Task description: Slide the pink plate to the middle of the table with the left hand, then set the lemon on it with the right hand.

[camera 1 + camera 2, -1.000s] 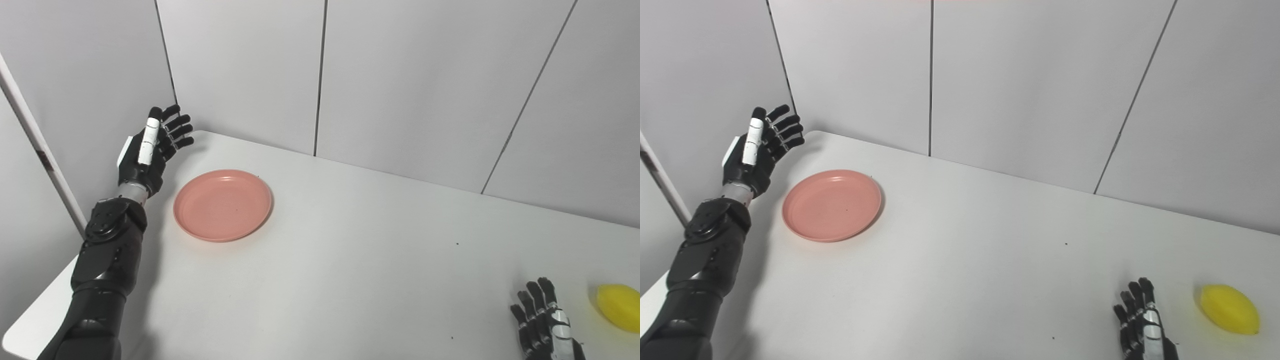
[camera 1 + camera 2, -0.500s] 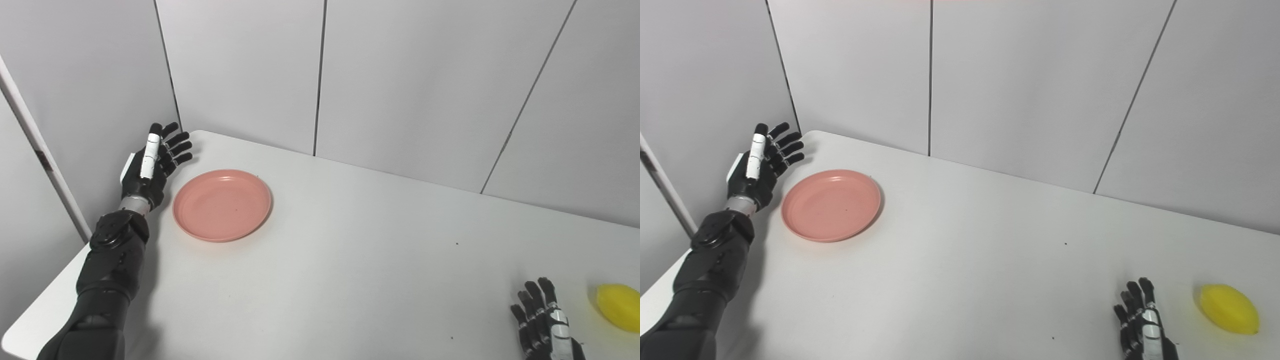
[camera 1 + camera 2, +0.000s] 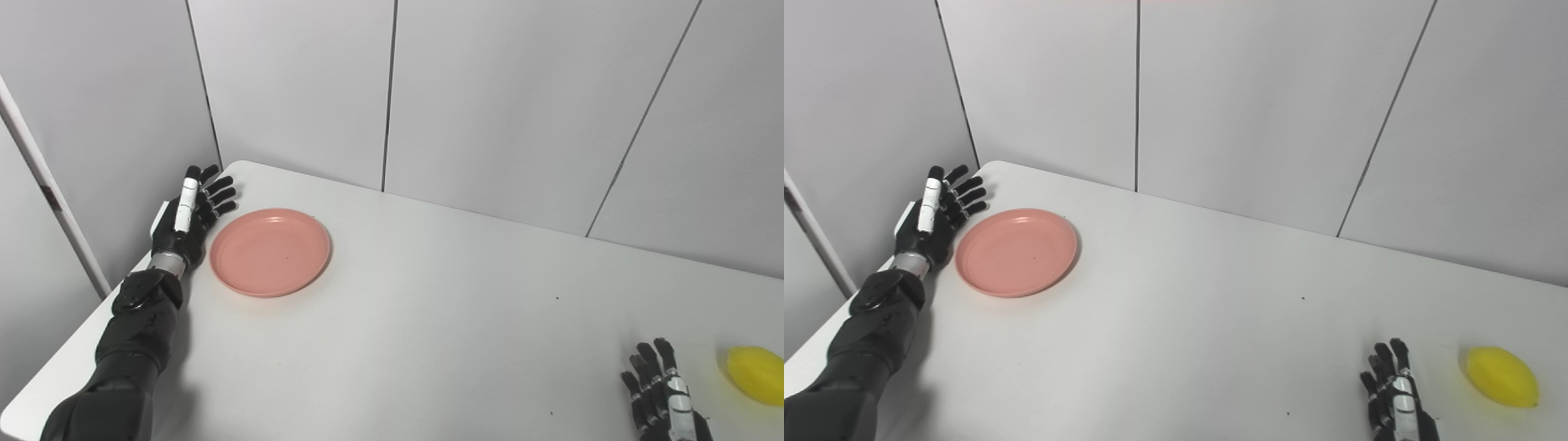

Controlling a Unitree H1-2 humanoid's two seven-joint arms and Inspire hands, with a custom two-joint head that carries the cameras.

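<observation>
The pink plate (image 3: 269,251) lies flat near the table's far left corner, with nothing on it. My left hand (image 3: 188,215) stands just left of the plate's rim, open, fingers spread and pointing away from me; I cannot tell whether it touches the rim. A yellow lemon (image 3: 1502,376) rests at the near right of the table. Close to the bottom edge, my right hand (image 3: 1391,395) lies open a short way left of the lemon, holding nothing.
The white table (image 3: 429,306) is bounded by grey wall panels (image 3: 490,104) at the back and left. Its left edge runs just behind my left forearm (image 3: 131,343). A few small dark specks mark the tabletop.
My left hand has come down and moved nearer to the plate's left rim. The plate, the lemon and the right hand stay where they were; the view shifted slightly.
</observation>
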